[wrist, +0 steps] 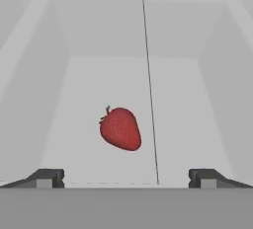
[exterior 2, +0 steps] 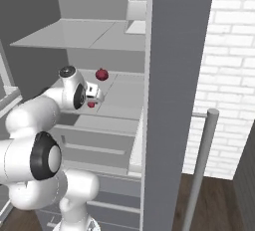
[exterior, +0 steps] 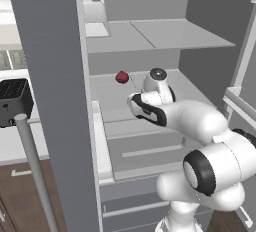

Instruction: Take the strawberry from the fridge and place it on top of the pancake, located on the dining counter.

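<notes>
Gripper (wrist: 126,177) is spread wide, nothing held, poised over the strawberry (wrist: 120,129) on the fridge (exterior 2: 124,98) shelf. Reach step is judged in hand; a short advance and closure around the fruit is called for next.

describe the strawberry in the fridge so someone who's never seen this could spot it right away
Look inside the open matte grey fridge, on the pale grey middle shelf just ahead of the robot's gripper. The tiny bright red strawberry lies there, pointed and speckled. The larger, dark maroon round fruit sits farther back on the same shelf.
</notes>
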You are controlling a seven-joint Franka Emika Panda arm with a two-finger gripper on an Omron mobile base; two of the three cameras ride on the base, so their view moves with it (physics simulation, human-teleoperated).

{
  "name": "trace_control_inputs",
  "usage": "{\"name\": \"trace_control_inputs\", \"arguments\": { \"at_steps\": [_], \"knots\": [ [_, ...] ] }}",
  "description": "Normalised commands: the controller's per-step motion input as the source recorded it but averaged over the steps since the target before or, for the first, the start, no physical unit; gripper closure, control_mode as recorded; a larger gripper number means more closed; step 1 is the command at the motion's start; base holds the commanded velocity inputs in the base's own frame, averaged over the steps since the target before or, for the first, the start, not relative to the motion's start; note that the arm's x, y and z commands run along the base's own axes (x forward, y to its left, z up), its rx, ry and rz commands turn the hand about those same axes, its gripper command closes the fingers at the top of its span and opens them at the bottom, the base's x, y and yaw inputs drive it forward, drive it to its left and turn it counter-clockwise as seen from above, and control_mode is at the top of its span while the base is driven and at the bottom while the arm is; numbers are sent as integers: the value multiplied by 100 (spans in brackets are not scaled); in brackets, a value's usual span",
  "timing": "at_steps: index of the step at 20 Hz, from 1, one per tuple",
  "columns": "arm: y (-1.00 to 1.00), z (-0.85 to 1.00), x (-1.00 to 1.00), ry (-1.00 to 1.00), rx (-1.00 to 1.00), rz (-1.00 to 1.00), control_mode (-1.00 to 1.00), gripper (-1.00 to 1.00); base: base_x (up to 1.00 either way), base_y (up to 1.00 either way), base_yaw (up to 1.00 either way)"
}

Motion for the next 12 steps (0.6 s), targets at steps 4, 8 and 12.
{"name": "trace_control_inputs", "arguments": {
  "at_steps": [4,8,12],
  "knots": [
    [27,-7,41,0,0,0,-100,-100,0,0,0],
    [6,-14,31,0,0,0,-100,-100,0,0,0],
    [0,-29,16,0,0,0,-100,-100,0,0,0]
  ]
}}
